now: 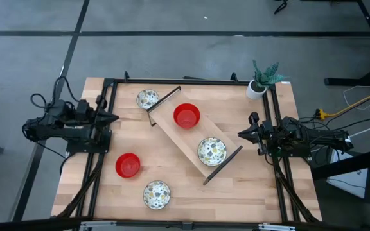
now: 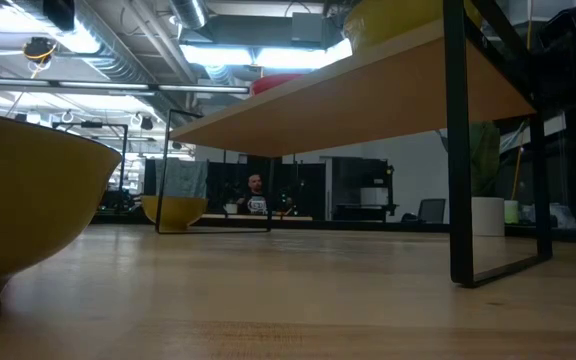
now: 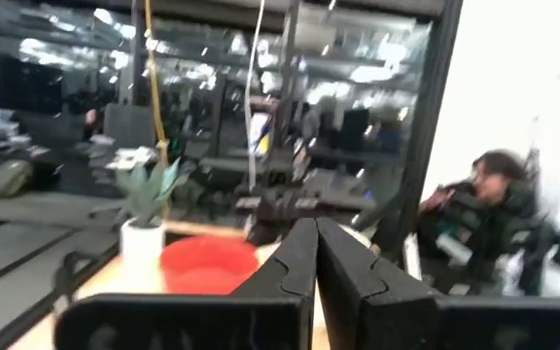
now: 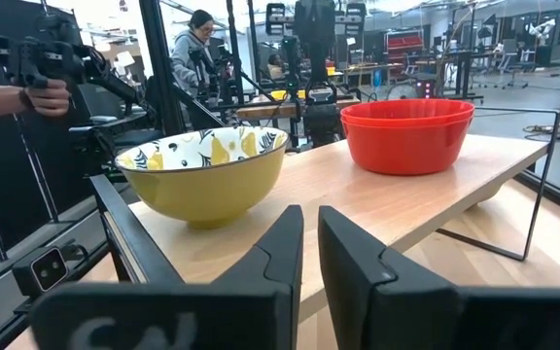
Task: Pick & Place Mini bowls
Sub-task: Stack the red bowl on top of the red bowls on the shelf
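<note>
A slanted wooden shelf (image 1: 172, 128) on black wire legs carries a red bowl (image 1: 187, 115), which may be two stacked (image 4: 406, 131), and a speckled bowl (image 1: 211, 151) with a yellow outside (image 4: 202, 170). On the table stand a speckled bowl (image 1: 148, 99) near the far edge, a red bowl (image 1: 128, 165) and another speckled bowl (image 1: 157, 194) near the front edge. My left gripper (image 1: 115, 118) is moving, shut, at the table's left side, pointing toward the shelf. My right gripper (image 1: 239, 134) waits shut at the right side, level with the shelf's bowls. Neither touches anything.
A white pot with a green plant (image 1: 259, 83) stands at the far right corner. The shelf's black wire legs (image 2: 458, 200) rise from the table's middle. A black frame (image 1: 108, 83) borders the tabletop. People show in the room beyond (image 4: 192, 49).
</note>
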